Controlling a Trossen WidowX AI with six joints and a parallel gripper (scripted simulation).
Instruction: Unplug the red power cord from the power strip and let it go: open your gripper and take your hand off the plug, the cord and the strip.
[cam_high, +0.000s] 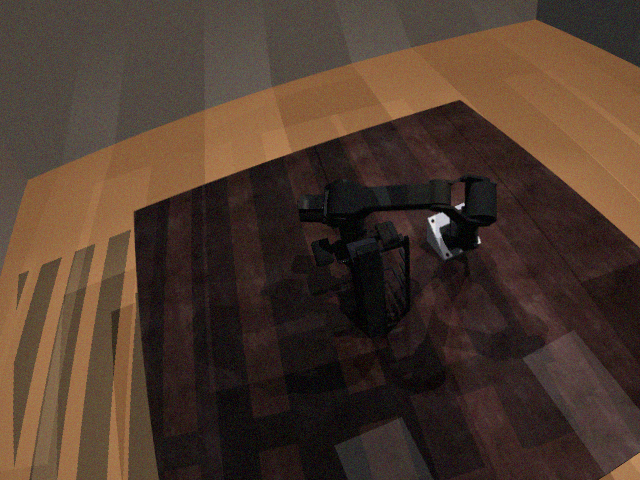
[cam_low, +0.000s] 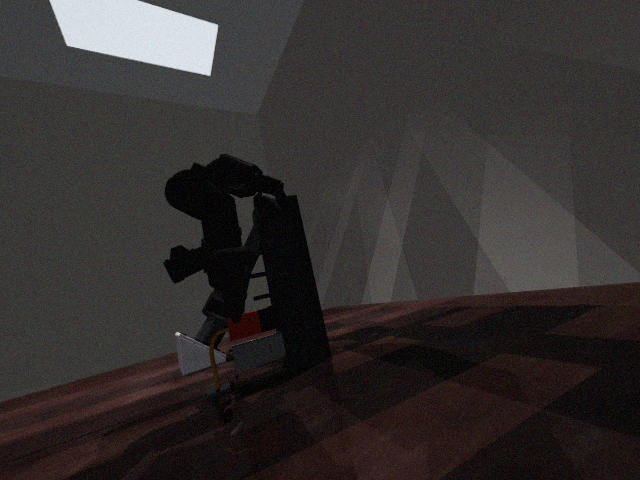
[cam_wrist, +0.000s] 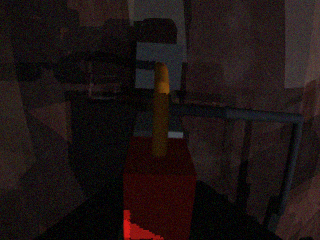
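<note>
The red plug (cam_low: 244, 325) (cam_wrist: 160, 192) sits low against the side of the tall black power strip (cam_low: 305, 289) (cam_high: 369, 289), with a dark part between the red body and the strip. An orange cord (cam_low: 212, 361) (cam_wrist: 160, 120) leaves the plug and curves downward. My gripper (cam_low: 237, 316) (cam_wrist: 157, 190) is shut on the red plug, a dark finger along each side of it in the wrist view. The fingertips are hidden in the top view. The prongs are not visible, so I cannot tell how deep the plug sits.
A grey block (cam_low: 258, 350) lies just below the red plug. A thin dark rod frame (cam_high: 408, 273) (cam_wrist: 292, 165) stands beside the strip. Short dark rods (cam_low: 262, 297) show above the plug. A white bracket (cam_high: 438, 235) (cam_low: 193, 355) is at my arm's base.
</note>
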